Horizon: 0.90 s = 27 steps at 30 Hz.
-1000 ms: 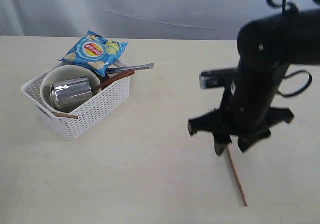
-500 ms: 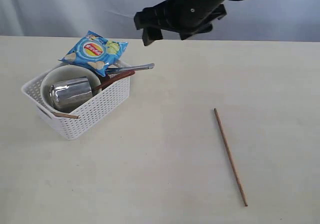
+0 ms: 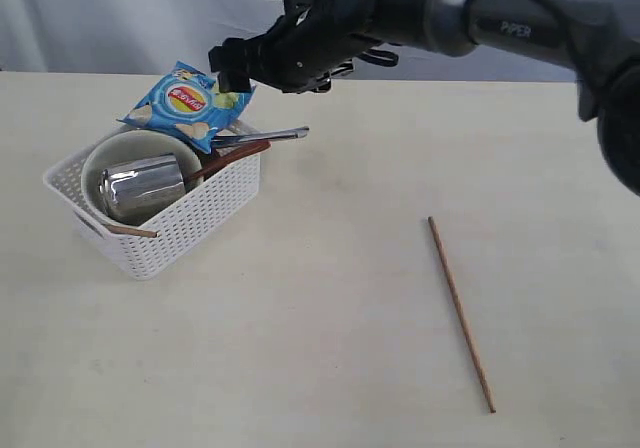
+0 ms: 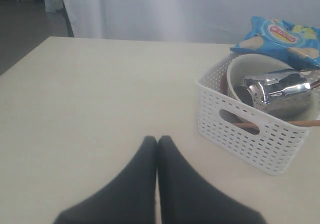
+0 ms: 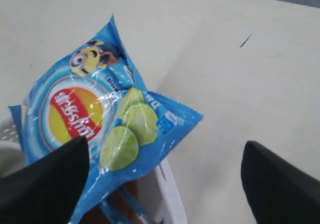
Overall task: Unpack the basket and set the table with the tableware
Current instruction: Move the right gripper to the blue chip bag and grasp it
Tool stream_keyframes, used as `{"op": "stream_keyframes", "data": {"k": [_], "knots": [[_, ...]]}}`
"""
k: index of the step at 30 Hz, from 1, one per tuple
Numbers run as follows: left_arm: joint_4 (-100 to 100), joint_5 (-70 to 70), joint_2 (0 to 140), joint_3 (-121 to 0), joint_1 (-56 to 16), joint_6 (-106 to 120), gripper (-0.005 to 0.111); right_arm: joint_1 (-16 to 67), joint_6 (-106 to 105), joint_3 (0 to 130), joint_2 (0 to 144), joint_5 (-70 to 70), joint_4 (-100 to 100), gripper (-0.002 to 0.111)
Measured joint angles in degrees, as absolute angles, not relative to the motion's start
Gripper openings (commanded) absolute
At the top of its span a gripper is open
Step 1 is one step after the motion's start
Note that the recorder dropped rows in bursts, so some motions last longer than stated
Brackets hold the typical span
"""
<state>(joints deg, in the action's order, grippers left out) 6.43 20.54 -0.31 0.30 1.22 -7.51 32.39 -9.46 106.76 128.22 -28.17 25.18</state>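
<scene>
The white basket [image 3: 190, 223] stands on the left of the table [image 3: 330, 298]. In it lie a cream bowl [image 3: 125, 150], a steel cup [image 3: 145, 186] on its side, a dark red spoon [image 3: 235, 155], a steel handle [image 3: 270, 135] and one chopstick [image 3: 130, 230]. A blue chip bag [image 3: 190, 101] rests on its back rim. Another chopstick [image 3: 460, 311] lies on the table at the right. My right gripper [image 3: 265, 73] [image 5: 165, 146] hangs open above the chip bag [image 5: 95, 119] and the basket rim [image 5: 170, 194], holding nothing. My left gripper [image 4: 157, 141] is shut and empty, well above the table beside the basket [image 4: 250, 134].
A pale curtain hangs behind the table's far edge. The right arm [image 3: 500, 18] reaches across from the upper right. Bare tabletop [image 4: 100, 84] stretches in front of the left gripper, with the table's edge at its far side.
The right arm left the chopstick lying on the table at the right, rose, and swung left to above the basket's back rim. Its jaws have opened wide. The left gripper shows no change.
</scene>
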Motion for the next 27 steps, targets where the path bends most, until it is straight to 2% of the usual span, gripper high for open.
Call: {"op": "stream_keyframes", "data": {"k": [18, 22, 27], "knots": [[6.4, 20.5, -0.3, 0.3, 1.2, -7.5, 0.000, 32.9, -17.1, 110.1, 134.7, -21.9, 35.2, 0.077], [6.4, 20.5, -0.3, 0.3, 1.2, -7.5, 0.000, 32.9, -17.3, 110.1, 134.7, -21.6, 35.3, 0.071], [6.4, 20.5, -0.3, 0.3, 1.2, -7.5, 0.000, 32.9, -17.6, 110.1, 134.7, -21.6, 35.3, 0.052]]}}
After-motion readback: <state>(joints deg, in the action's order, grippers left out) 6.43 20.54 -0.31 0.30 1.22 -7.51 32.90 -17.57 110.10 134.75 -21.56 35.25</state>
